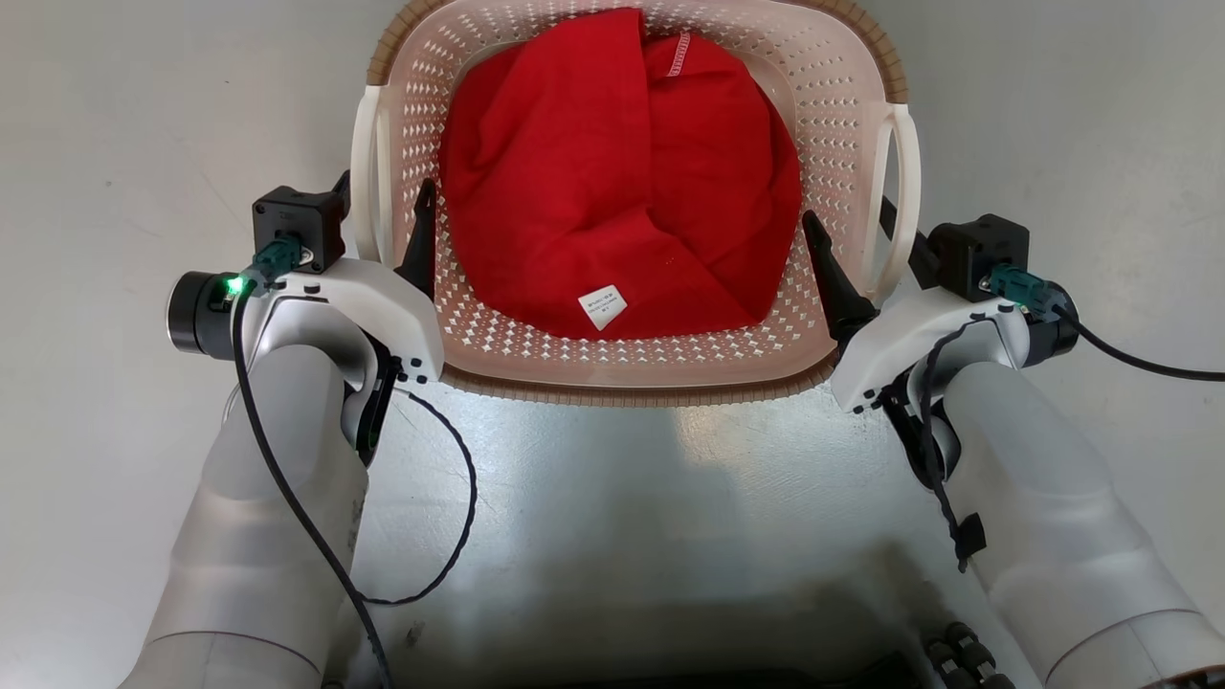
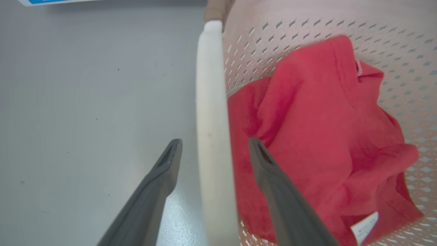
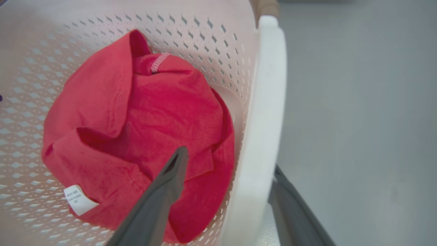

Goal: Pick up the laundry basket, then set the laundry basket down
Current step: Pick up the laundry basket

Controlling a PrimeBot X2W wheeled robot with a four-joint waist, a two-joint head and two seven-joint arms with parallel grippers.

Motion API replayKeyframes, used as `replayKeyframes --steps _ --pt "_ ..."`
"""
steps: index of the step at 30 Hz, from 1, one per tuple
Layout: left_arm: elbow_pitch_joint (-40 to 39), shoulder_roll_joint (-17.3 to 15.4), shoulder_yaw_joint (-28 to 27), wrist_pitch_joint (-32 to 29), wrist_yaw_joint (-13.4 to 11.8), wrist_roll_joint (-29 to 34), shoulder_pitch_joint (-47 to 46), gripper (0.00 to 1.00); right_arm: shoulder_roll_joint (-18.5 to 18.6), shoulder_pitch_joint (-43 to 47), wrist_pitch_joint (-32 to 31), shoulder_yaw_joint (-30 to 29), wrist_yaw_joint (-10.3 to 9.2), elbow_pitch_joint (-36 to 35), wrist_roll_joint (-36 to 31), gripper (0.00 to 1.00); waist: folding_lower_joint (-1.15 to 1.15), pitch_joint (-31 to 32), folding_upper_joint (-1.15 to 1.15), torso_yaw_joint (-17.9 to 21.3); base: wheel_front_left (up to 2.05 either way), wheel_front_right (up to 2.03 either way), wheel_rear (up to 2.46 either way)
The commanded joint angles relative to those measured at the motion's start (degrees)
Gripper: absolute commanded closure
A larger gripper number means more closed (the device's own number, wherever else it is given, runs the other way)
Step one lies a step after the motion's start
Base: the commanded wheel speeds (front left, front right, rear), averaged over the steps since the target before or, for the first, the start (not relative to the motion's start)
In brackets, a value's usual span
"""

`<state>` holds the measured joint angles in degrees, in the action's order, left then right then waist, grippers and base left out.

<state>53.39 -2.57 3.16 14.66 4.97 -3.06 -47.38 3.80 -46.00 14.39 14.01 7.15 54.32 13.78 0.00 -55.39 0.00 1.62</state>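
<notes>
Cream plastic, thin-walled and pierced all over, makes up the laundry basket (image 1: 622,356), which sits in the upper middle of the head view on the pale grey floor (image 1: 144,144), between the two arms. A crumpled red cloth (image 1: 612,191) with a white label (image 1: 603,306) lies inside it. The cloth looks soft and slight, so I judge the whole load to be light. The walls would likely flex a little if squeezed, and the smooth plastic could slip in a loose hold. The firmest places to take it are the two white loop handles, one on each side below the brown rim (image 1: 632,388).

The left gripper (image 1: 383,191) straddles the left handle (image 1: 367,163) at the left of that frame. In the left wrist view its fingers (image 2: 164,177) stand apart, one on the floor side and one over the cloth, with a gap between each and the handle, so nothing is clamped. The right gripper (image 1: 847,211) straddles the right handle (image 1: 907,182) the same way. In the right wrist view its inner finger (image 3: 164,191) hangs over the cloth, clear of the handle, and the outer one is partly hidden behind the handle, so I cannot tell whether it touches. These jaws are apart too.

Both sides should close at matching height and rise evenly, or the basket may tip and spill the cloth
</notes>
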Motion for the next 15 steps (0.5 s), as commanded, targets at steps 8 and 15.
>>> replayKeyframes --steps 8,15 --pt "-0.1 -1.4 -0.6 0.3 -0.5 -0.9 1.3 0.00 -0.9 2.5 0.6 0.1 0.34 -0.1 0.6 0.00 0.00 0.1 0.00 0.0 0.00 0.00 0.00" --pt "0.1 -1.1 0.1 0.3 -0.1 -1.3 1.0 1.00 -0.9 2.9 0.6 -0.8 0.34 0.3 2.0 1.00 0.00 -0.1 0.00 -0.1 0.00 0.00 0.00"
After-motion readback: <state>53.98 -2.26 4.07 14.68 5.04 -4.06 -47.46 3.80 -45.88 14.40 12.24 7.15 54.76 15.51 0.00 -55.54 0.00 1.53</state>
